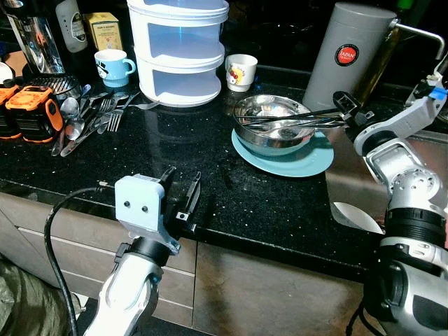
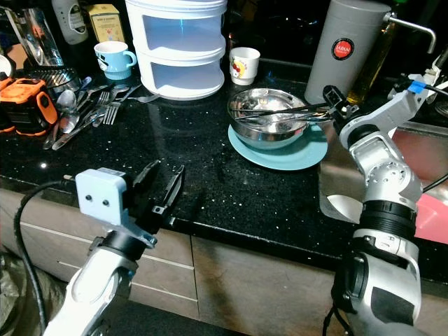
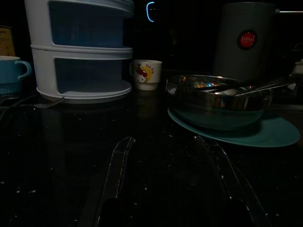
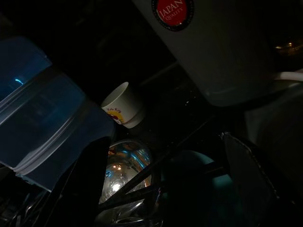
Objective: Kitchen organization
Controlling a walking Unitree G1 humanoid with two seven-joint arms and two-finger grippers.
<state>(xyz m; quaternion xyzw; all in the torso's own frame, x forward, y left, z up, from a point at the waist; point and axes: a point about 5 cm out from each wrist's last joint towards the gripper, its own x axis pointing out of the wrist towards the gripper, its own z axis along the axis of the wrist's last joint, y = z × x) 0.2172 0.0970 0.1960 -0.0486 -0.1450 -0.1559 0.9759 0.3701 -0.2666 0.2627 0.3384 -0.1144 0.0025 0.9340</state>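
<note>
A steel bowl [image 1: 274,136] sits on a teal plate [image 1: 308,159] on the black counter. Thin dark utensils [image 1: 294,119] lie across the bowl's rim, pointing toward my right gripper [image 1: 336,112]. That gripper hovers at the bowl's right edge; in the right wrist view its fingers [image 4: 90,184] stand wide apart on either side of the utensils, open and not touching them. My left gripper [image 1: 182,192] is open and empty, low over the counter's front edge. Loose forks and spoons [image 1: 91,119] lie in a pile at the far left.
At the back stand a white stacked container [image 1: 180,49], a blue mug [image 1: 113,68], a white printed cup [image 1: 241,71] and a tall grey flask [image 1: 350,56]. An orange tool [image 1: 28,112] sits far left. The sink [image 1: 427,150] opens on the right.
</note>
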